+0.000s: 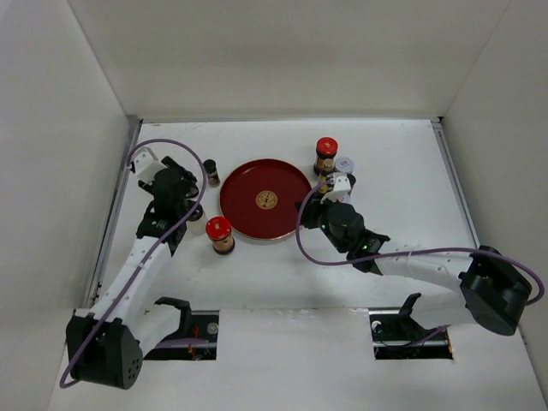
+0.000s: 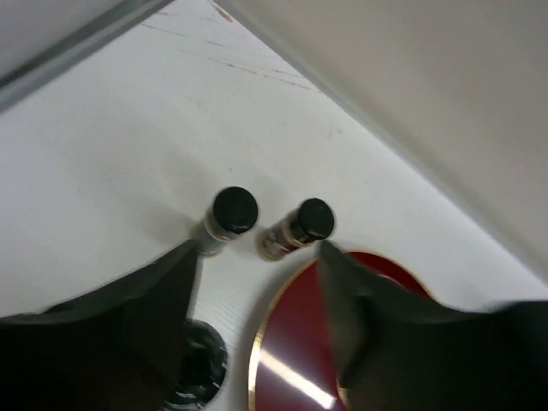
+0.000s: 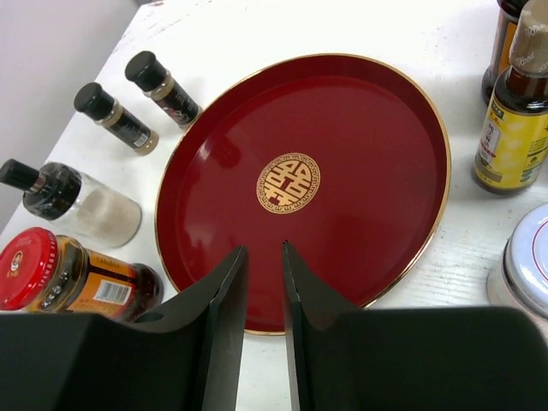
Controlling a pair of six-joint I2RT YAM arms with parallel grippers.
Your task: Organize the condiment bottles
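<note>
The condiment bottles stand around the round red tray. In the right wrist view two small black-capped bottles, a clear black-capped shaker and a red-lidded amber jar are left of the tray. A yellow-labelled bottle, a dark bottle and a white-lidded jar are on its right. My right gripper hovers over the tray's near rim, shut and empty. My left gripper is open to the left of the tray, short of the small bottles.
White walls enclose the table on three sides, and a metal rail runs along its left edge. A second red-lidded jar stands behind the tray. The shaker's black cap sits just beside my left finger.
</note>
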